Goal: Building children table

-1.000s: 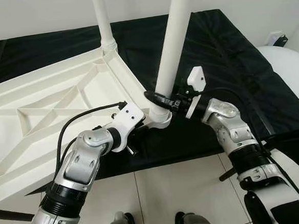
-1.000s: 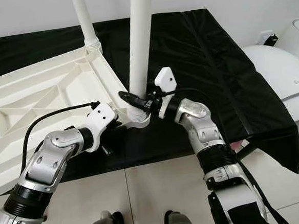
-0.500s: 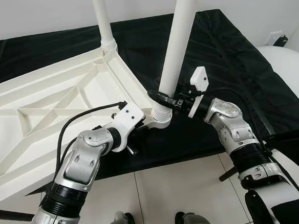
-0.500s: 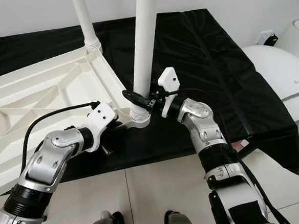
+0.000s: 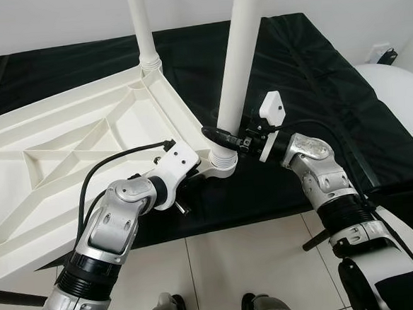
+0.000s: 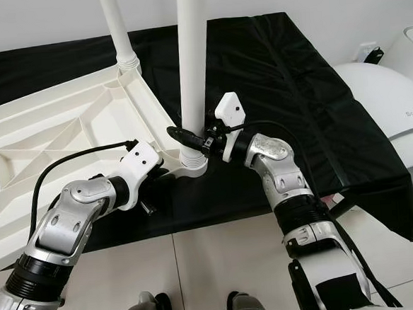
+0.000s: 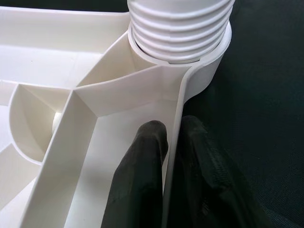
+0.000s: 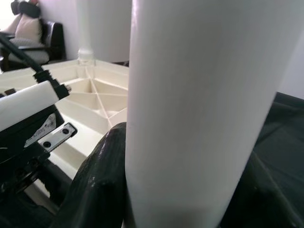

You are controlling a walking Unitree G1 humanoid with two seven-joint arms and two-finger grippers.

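Black cloth (image 5: 314,69) covers surface under upside-down white tabletop (image 5: 71,147); white rounded appliance (image 6: 383,93) stands to right, tiled floor (image 5: 249,258) below. Far leg (image 5: 141,28) already upright in rear corner socket. Near leg (image 5: 239,60) sits in front corner socket (image 5: 221,164), threaded base visible. Compared with half second ago, near leg stands more upright, less tilted right. Right gripper (image 5: 219,136) clamped around near leg low down. Left gripper (image 7: 168,156) pinches tabletop rim wall just beside socket.
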